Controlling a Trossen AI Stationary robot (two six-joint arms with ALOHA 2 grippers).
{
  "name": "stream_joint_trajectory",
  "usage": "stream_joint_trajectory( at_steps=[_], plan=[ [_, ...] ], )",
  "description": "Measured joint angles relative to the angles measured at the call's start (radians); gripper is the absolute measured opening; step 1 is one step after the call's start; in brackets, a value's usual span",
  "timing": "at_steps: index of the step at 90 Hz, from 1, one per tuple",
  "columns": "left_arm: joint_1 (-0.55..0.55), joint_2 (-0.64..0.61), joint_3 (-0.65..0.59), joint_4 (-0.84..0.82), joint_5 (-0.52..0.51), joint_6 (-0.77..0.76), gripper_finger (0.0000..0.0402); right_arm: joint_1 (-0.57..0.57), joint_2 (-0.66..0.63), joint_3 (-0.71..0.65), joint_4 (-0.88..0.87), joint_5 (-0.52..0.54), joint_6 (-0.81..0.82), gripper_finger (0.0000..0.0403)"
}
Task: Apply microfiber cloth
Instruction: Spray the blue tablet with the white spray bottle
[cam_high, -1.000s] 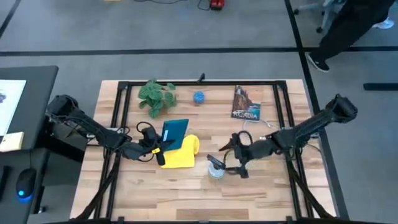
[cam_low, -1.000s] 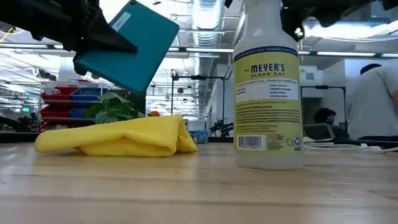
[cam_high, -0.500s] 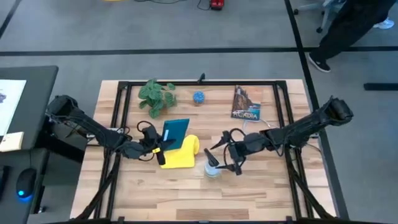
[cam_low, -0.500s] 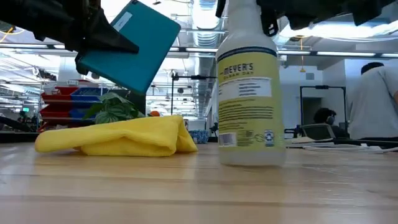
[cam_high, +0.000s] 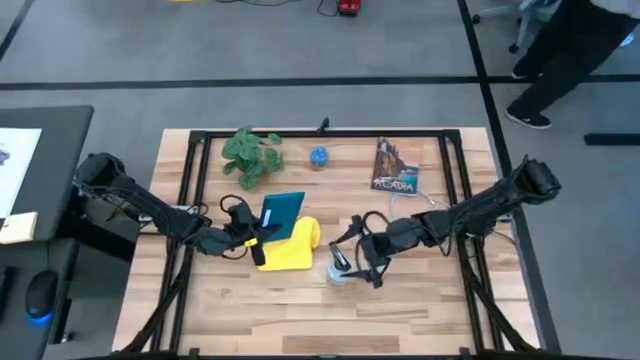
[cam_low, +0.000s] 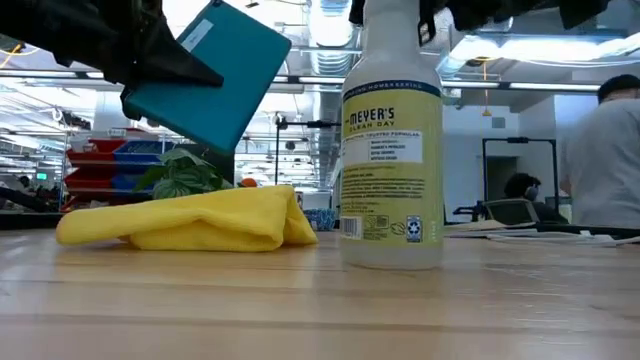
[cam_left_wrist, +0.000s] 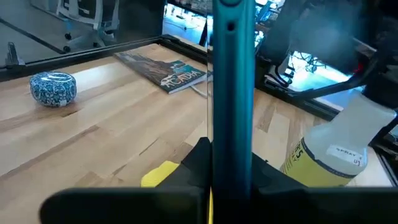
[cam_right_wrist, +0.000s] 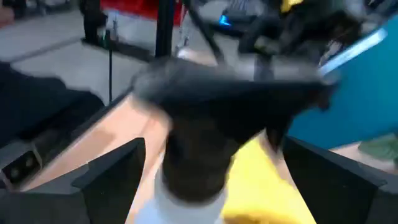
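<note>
Bright even overhead light, we see glaring ceiling tubes in low view. Right wrist view badly smeared; dark spray-bottle trigger head (cam_right_wrist: 217, 112) there is blurry. Shadows soft.

Microfiber cloth (cam_high: 291, 247) lies mid-table | tablet (cam_high: 280, 213) held tilted above the cloth's rear-left edge by left gripper (cam_high: 252, 238) | spray bottle (cam_high: 340, 270) stands just right of the cloth, under right gripper (cam_high: 350, 262) | plant (cam_high: 250, 154), small ball (cam_high: 319, 156) and book (cam_high: 396, 166) along the far edge.

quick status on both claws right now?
Left claw: shut on the teal tablet, held tilted above the microfiber cloth.
Right claw: open around the head of the spray bottle, which stands on the table.
</note>
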Motion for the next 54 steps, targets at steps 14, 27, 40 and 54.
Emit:
stream_joint_trajectory(
  at_steps=[14, 27, 40, 54],
  plan=[
    [-0.003, 0.000, 0.000, 0.006, 0.005, 0.002, 0.0009, -0.001, 0.074, 0.064, 0.011, 0.006, 0.005, 0.0366],
    [-0.005, -0.001, 0.000, 0.022, 0.002, -0.014, 0.0009, 0.006, 0.113, 0.106, 0.006, 0.005, 0.005, 0.0366],
    [-0.005, 0.003, 0.000, 0.067, -0.014, -0.030, 0.0009, 0.009, 0.116, 0.122, 0.007, 0.021, 0.005, 0.0366],
    [0.015, 0.069, 0.039, 0.080, -0.041, -0.024, 0.0009, 0.011, 0.112, 0.123, 0.006, 0.052, 0.005, 0.0366]
  ],
)
